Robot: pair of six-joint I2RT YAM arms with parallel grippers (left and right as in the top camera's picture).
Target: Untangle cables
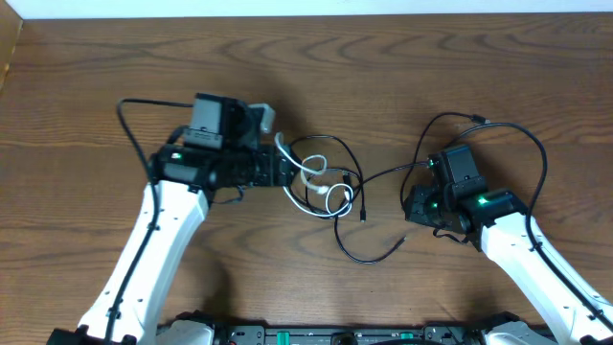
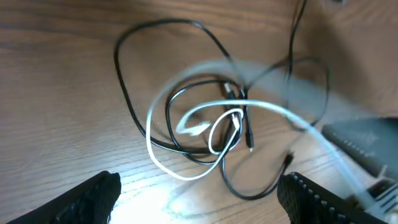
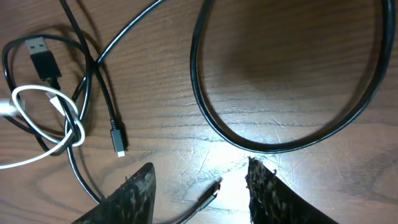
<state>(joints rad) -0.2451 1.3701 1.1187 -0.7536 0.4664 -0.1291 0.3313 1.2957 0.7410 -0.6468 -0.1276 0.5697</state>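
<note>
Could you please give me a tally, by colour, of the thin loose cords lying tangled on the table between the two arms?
black cord: 2
white cord: 1
Total: 3

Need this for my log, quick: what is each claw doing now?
Left claw: open, holding nothing.
Right claw: open, thin black cord's end lying loose between its jaws.

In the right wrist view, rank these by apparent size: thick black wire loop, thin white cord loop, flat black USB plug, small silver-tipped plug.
1. thick black wire loop
2. thin white cord loop
3. flat black USB plug
4. small silver-tipped plug
The white loop is partly cut off at the edge.
</note>
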